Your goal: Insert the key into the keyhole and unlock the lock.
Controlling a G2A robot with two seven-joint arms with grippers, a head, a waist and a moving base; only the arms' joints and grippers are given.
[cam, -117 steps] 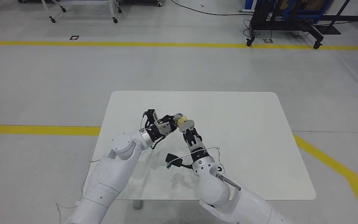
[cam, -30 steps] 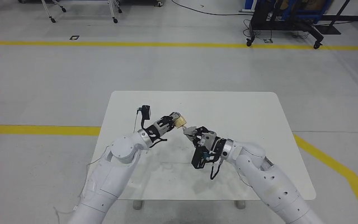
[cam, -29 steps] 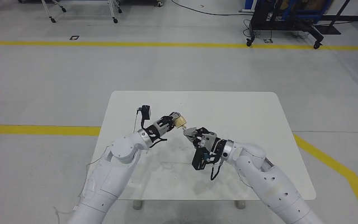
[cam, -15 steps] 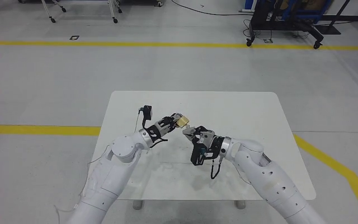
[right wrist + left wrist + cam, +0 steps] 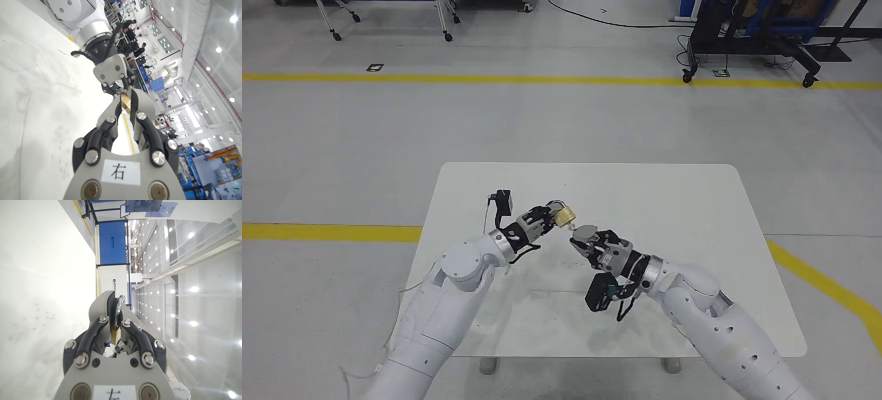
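The left end effector [image 5: 118,306] clamps the lock [image 5: 562,214]; the right end effector [image 5: 125,99], now open, should grip the key [image 5: 123,111] again to turn it.

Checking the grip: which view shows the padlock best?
Right wrist view: the padlock shows its brass body, clamped by the left end effector. Left wrist view: mostly the shackle; top view, a brass speck.
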